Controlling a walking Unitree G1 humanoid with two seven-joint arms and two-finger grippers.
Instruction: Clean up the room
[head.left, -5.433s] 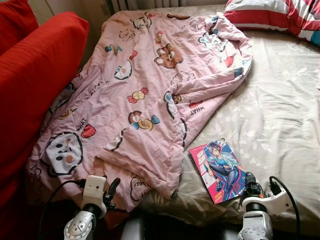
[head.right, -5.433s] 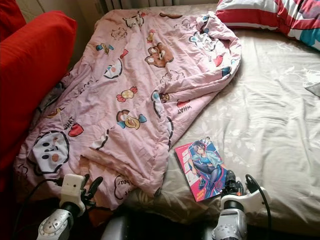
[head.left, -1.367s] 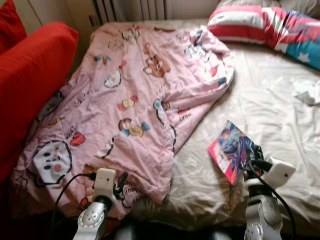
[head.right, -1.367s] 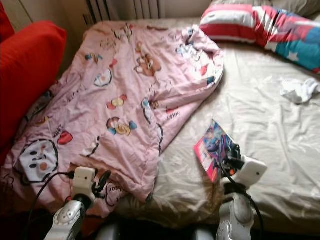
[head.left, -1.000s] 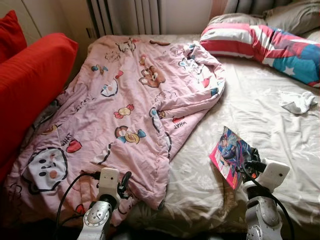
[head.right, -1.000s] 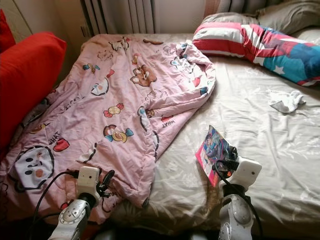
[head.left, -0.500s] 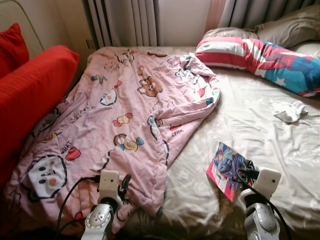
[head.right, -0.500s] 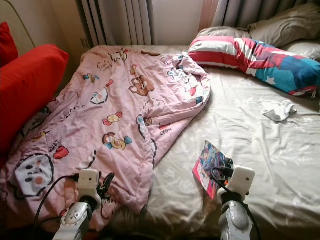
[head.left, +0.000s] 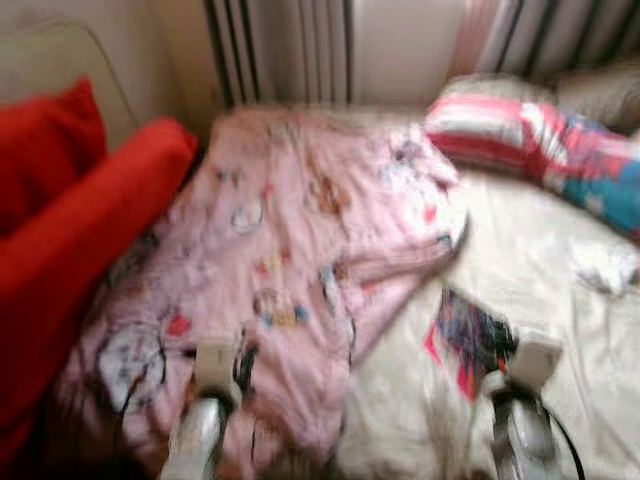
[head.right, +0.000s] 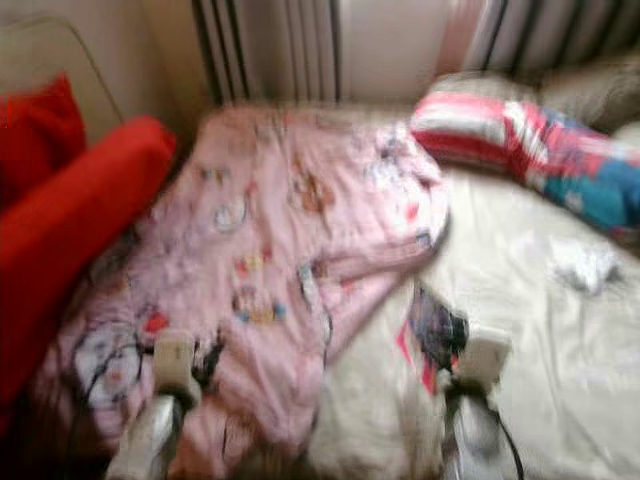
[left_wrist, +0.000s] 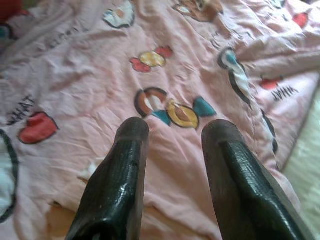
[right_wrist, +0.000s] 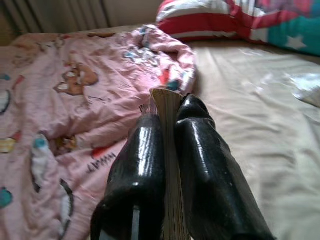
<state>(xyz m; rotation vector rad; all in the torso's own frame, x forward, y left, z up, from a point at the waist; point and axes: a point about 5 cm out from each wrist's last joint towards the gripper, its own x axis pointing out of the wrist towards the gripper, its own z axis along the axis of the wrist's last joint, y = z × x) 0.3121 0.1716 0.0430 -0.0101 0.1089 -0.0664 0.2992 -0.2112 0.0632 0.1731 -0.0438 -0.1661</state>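
The right gripper (right_wrist: 167, 125) is clamped on a comic book (head.left: 470, 340), with the book's edge pinched between both fingers, held above the beige bed sheet (head.right: 560, 340) near the bed's front edge. The left gripper (left_wrist: 172, 135) hovers over the pink cartoon-print blanket (head.left: 300, 230), fingers apart and empty. A striped pillow (head.right: 480, 125) lies at the bed's far edge. A red cushion (head.left: 90, 240) borders the bed's left edge.
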